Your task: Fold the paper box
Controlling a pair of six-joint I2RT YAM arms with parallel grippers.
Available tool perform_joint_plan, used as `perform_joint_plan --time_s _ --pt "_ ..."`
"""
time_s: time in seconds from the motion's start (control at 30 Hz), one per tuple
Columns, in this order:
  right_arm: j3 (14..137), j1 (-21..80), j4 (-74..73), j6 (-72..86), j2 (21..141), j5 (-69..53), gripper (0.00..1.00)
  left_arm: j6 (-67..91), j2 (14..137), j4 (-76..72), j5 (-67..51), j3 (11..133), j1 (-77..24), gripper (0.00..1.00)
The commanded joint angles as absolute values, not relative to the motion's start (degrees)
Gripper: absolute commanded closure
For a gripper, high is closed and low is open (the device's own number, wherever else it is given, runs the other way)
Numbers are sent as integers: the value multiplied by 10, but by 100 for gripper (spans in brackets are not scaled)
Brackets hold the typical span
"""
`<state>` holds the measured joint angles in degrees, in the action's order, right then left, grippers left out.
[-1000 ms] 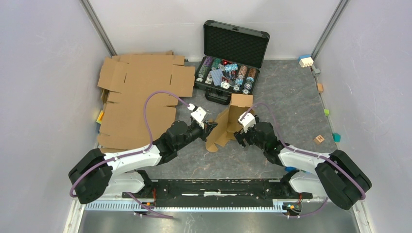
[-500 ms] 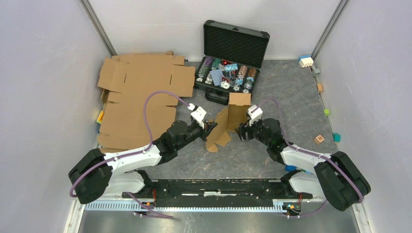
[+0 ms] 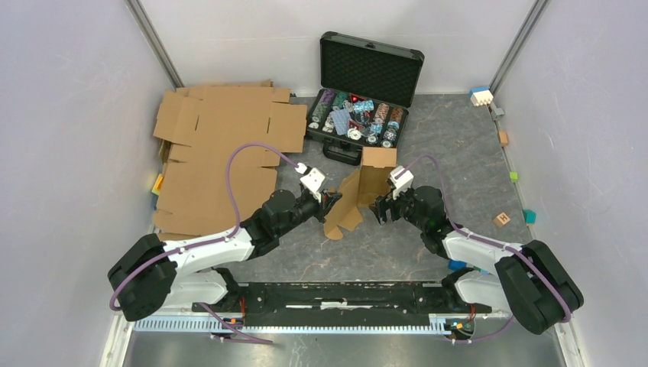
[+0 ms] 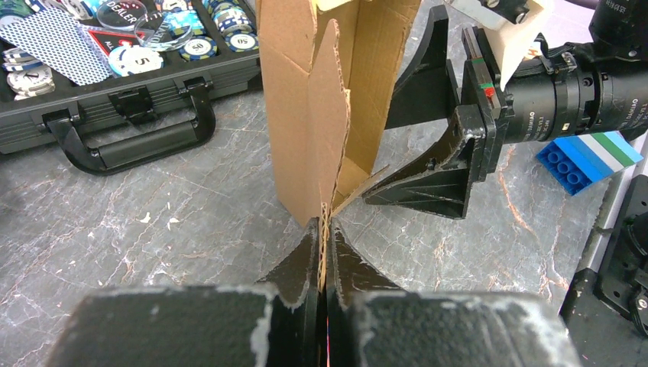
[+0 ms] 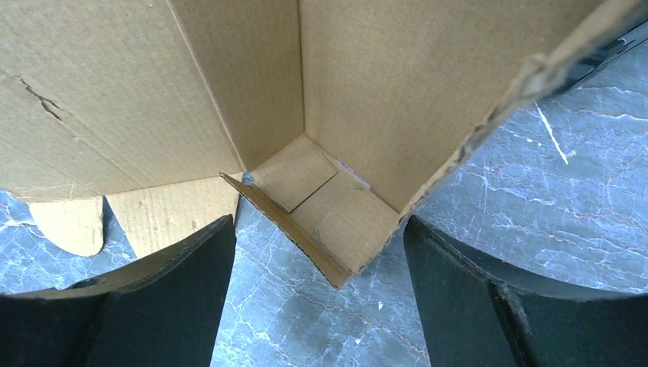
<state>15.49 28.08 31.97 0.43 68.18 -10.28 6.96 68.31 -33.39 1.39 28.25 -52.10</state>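
The paper box (image 3: 361,191) is a small brown cardboard mailer, half folded and standing on the dark table between my two arms. My left gripper (image 3: 333,199) is shut on the edge of one of its panels (image 4: 325,222); the cardboard shows between the closed fingers. My right gripper (image 3: 380,208) is open and empty just right of the box. In the right wrist view the box's inner corner (image 5: 321,202) sits between and beyond the spread fingers (image 5: 183,283), not touching them.
Bigger flat cardboard sheets (image 3: 218,153) lie at the back left. An open black case of chips (image 3: 359,115) stands behind the box; its handle (image 4: 130,141) is close. Small coloured blocks (image 3: 503,219) lie along the right side, and a blue block (image 4: 584,153) lies near the right arm.
My right gripper swung from the box's right side round to point at it, then edged slightly higher. The left gripper kept its hold and did not move.
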Motion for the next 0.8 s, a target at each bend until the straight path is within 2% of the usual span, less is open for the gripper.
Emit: perform_joint_plan --time_s 0.0,0.17,0.53,0.77 --pt "158 281 321 -20 676 -112 18 55 688 -310 10 295 -520 97" --pt "158 281 327 -23 688 -99 21 56 688 -310 9 295 -521 97" --pt "140 283 385 -3 719 -39 42 60 694 -311 3 296 -521 96" --pt "150 283 403 18 740 -17 44 62 695 -310 3 299 -520 97"
